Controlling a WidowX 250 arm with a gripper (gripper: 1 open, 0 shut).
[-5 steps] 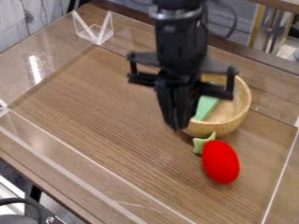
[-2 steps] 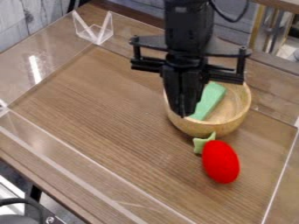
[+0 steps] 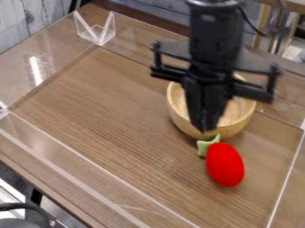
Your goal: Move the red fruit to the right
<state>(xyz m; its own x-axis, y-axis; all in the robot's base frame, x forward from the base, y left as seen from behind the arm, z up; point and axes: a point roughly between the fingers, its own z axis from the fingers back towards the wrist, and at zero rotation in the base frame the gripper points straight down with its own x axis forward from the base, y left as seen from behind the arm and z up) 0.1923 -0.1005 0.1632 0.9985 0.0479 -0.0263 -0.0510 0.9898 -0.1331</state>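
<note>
Lying outside the wooden bowl (image 3: pixel 242 118), the red fruit (image 3: pixel 224 164) rests on the table (image 3: pixel 95 107)

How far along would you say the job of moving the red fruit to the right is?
Done: the red fruit already lies in front of the wooden bowl, near the clear wall. In hand: nothing; the gripper is shut and empty, above the bowl. Left: little that shows, perhaps only pulling the arm away.

the small bright red rounded strawberry-like toy fruit (image 3: pixel 226 165) lies on its side on the wooden tabletop, its green leafy tip pointing up and to the left in the picture. it rests free, nothing gripping it, in the lower right part of the view.
</note>
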